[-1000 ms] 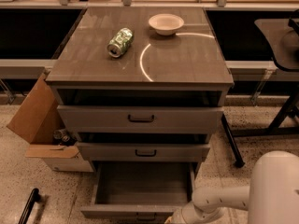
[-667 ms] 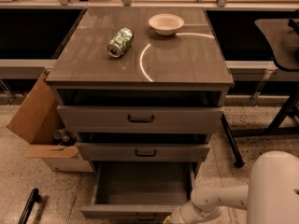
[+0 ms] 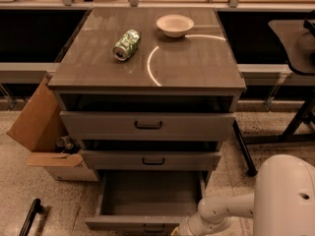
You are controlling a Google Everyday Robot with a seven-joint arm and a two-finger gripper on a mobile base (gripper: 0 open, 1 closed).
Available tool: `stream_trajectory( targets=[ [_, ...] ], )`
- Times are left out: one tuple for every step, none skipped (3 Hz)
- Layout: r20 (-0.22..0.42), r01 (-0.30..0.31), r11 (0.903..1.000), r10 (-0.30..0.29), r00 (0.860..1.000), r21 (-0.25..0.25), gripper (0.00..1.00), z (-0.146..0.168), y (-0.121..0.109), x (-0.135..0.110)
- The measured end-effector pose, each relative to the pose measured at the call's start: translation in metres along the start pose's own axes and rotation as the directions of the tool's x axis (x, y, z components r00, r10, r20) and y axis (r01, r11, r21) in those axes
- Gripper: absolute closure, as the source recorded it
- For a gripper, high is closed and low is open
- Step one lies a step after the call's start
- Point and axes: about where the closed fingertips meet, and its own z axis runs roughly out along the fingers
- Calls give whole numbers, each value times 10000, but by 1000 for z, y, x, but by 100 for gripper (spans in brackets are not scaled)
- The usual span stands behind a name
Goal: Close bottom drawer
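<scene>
The bottom drawer (image 3: 147,193) of the grey cabinet stands pulled far out, a wide shallow empty tray, its front edge (image 3: 133,224) with a small black handle at the bottom of the camera view. My white arm (image 3: 221,213) reaches in from the lower right. My gripper (image 3: 181,228) is at the right end of the drawer's front, mostly cut off by the frame's lower edge.
The top drawer (image 3: 147,125) and middle drawer (image 3: 150,160) stand slightly open. A green can (image 3: 126,44) lies on the cabinet top beside a white bowl (image 3: 174,25). An open cardboard box (image 3: 39,132) stands left of the cabinet. A dark table leg (image 3: 243,149) is to the right.
My arm and gripper have shifted slightly left along the drawer's front. The drawer stays pulled out about as far as before.
</scene>
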Motion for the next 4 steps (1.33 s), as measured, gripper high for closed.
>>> stream_trajectory(
  targets=[
    [-366,22,9993,-9,9993,370,100,3,-20,24],
    [-536,143,9969,-102,9985,774,100,4,-47,46],
    [-492,492,9904,-431,9979,1293,100,3,-77,60],
    [-505,582,9882,-515,9974,1418,100,3,-83,61]
  ],
)
